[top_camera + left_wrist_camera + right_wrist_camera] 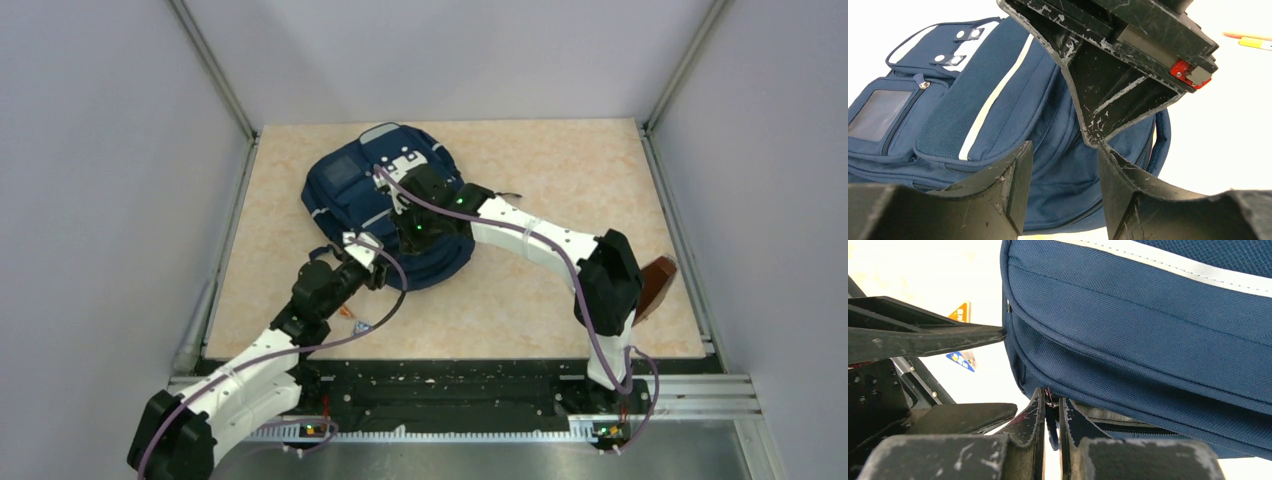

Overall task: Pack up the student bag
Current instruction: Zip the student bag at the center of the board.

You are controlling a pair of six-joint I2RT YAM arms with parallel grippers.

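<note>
Student bag (345,185) is lying flat on the desk (560,160), left of the middle and reaching toward the far-left corner, with both arms crowding over its near side.

The right pincer (1051,402) is squeezing its jaws nearly together on a small dark zip tab (1052,420) tucked under the bag's bulging edge. My guess is that it is holding the tab to work the zip so the bag can take its load. The left pincer (1064,147) is standing with jaws apart right at the bag's near edge. One tip is touching the corner seam, though I cannot tell that it is gripping any cloth. It looks to be bracing or readying to hold the fabric so that the zip has something to pull against.

From overhead I am getting the layout only: the arms meeting over the bag, a brown thing (658,283) sitting at the right edge of the desk, and small orange and blue scraps (355,322) lying near the near edge. The jaws are hiding there. The right wrist view is showing the clamp on the tab. The left wrist view is showing the spread jaws, the front pockets and the pale stripe.
</note>
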